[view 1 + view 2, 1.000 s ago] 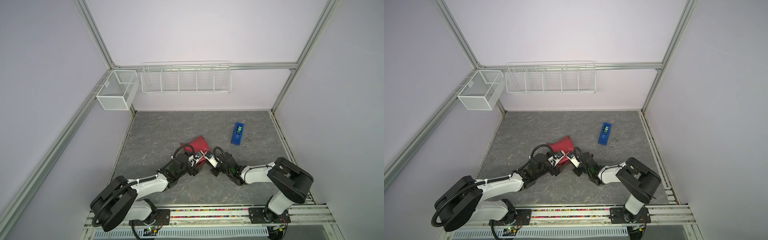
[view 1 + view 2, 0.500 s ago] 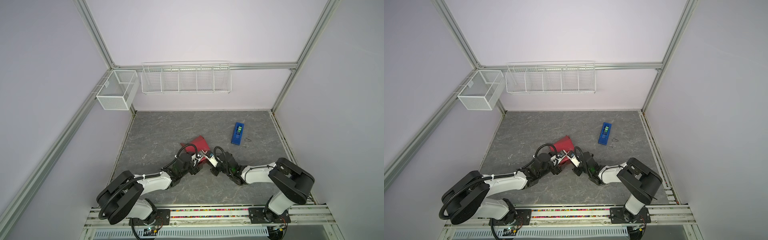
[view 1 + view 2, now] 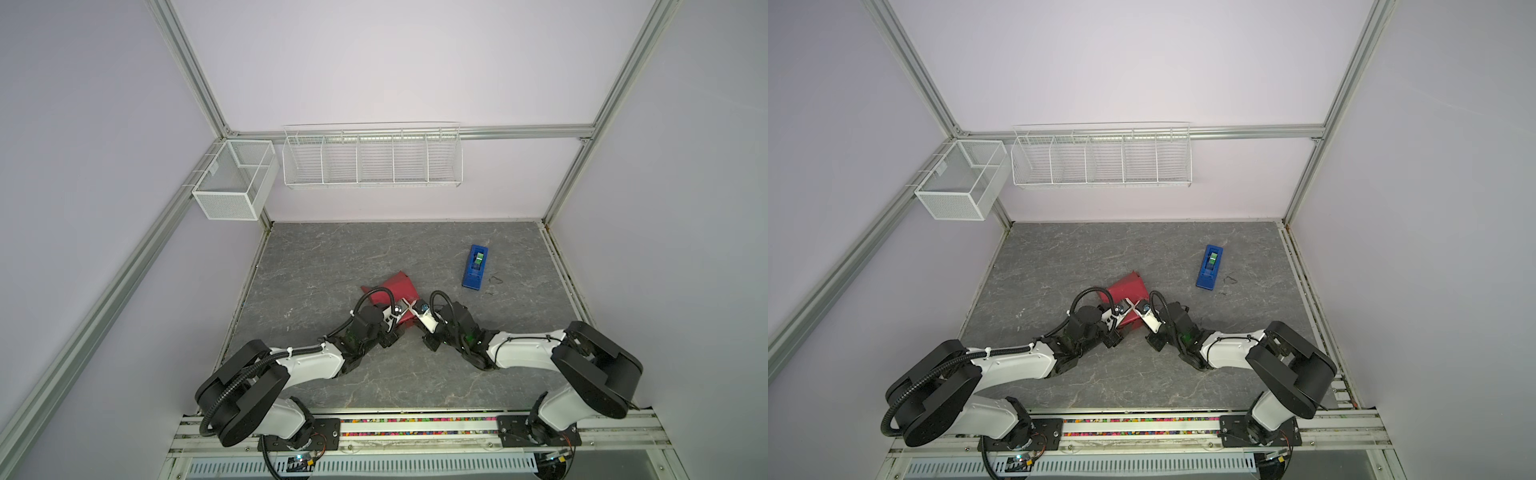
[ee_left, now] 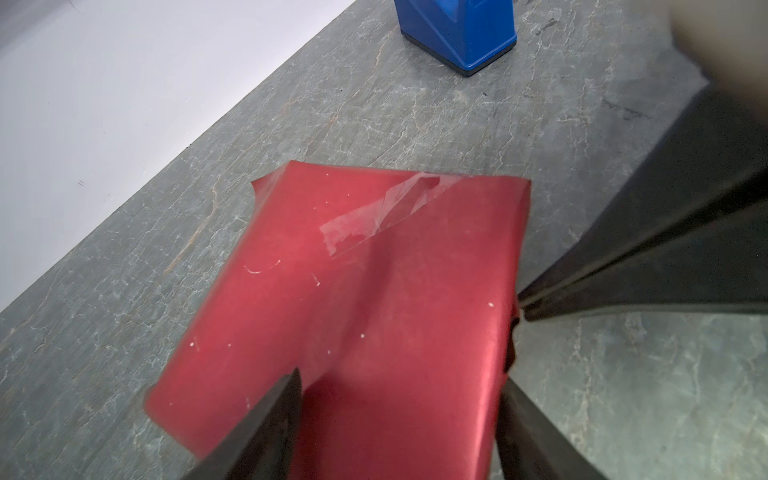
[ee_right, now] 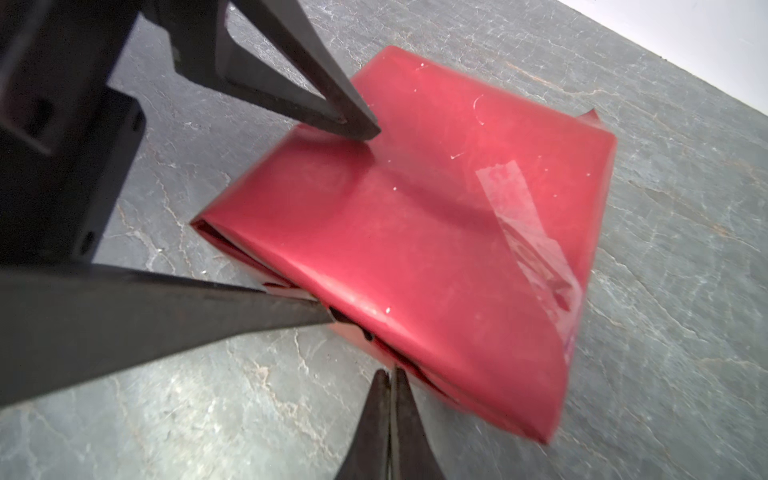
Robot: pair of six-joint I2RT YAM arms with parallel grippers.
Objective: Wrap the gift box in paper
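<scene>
The wrapping looks well advanced. The paper (image 5: 415, 228) is folded over into a squarish red parcel on the grey table (image 3: 332, 257). It lies a short way from the blue tape dispenser (image 3: 475, 267), on the dispenser's side that faces the left arm's base. The gift box is presumably inside, since none of its navy surface shows. One strip of clear tape (image 5: 523, 224) crosses the parcel's top toward the edge nearer the dispenser, and it is wrinkled and partly lifted rather than smoothed down. What remains, by my reading, is the end farther from the dispenser, where the layers gape loose and unsealed with dark gaps between them. The left gripper (image 4: 399, 378) has its jaws spread, one finger on the parcel's top and the other at that open end; it holds the parcel's folded end between them. The right gripper (image 5: 390, 374) has its jaws pressed together on nothing, its tip at the parcel's edge by the same end. Folding that end in, taping it and flattening the strip appear still to do.
</scene>
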